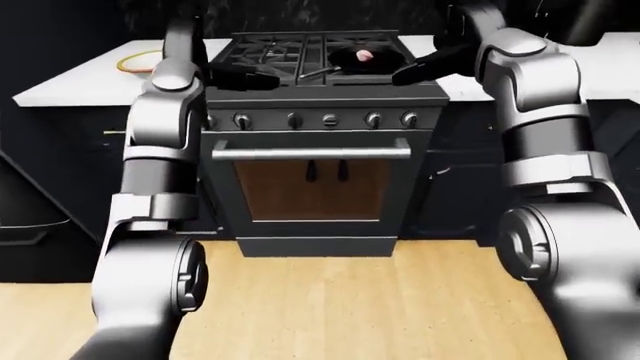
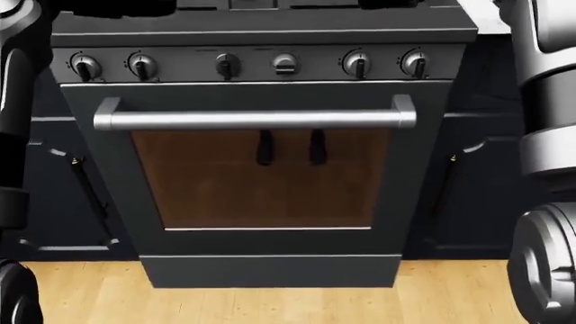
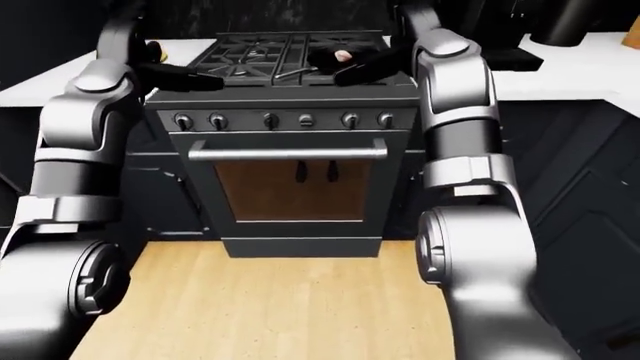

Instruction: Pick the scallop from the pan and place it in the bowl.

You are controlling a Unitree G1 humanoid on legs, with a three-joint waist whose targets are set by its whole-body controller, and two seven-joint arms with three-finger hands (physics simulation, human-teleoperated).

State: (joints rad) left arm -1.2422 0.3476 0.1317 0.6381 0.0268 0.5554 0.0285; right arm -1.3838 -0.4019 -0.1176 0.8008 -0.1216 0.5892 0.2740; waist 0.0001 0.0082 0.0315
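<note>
A pinkish scallop (image 1: 366,54) lies in a dark pan (image 1: 350,61) on the right burners of the stove, near the top of the left-eye view. The pan's handle points down-left. A yellow-rimmed bowl (image 1: 137,62) sits on the white counter left of the stove, partly behind my left arm. My right hand (image 1: 422,69) is open, just right of the pan and a little below it, apart from the scallop. My left hand (image 1: 243,77) is open over the stove's left edge, between bowl and pan. Both hands are dark and hold nothing.
The stove (image 2: 270,40) has a row of knobs, an oven handle (image 2: 256,120) and a glass door that fills the head view. White counters (image 3: 570,71) flank it, with dark objects at the right-eye view's top right. Wooden floor (image 1: 330,300) lies below.
</note>
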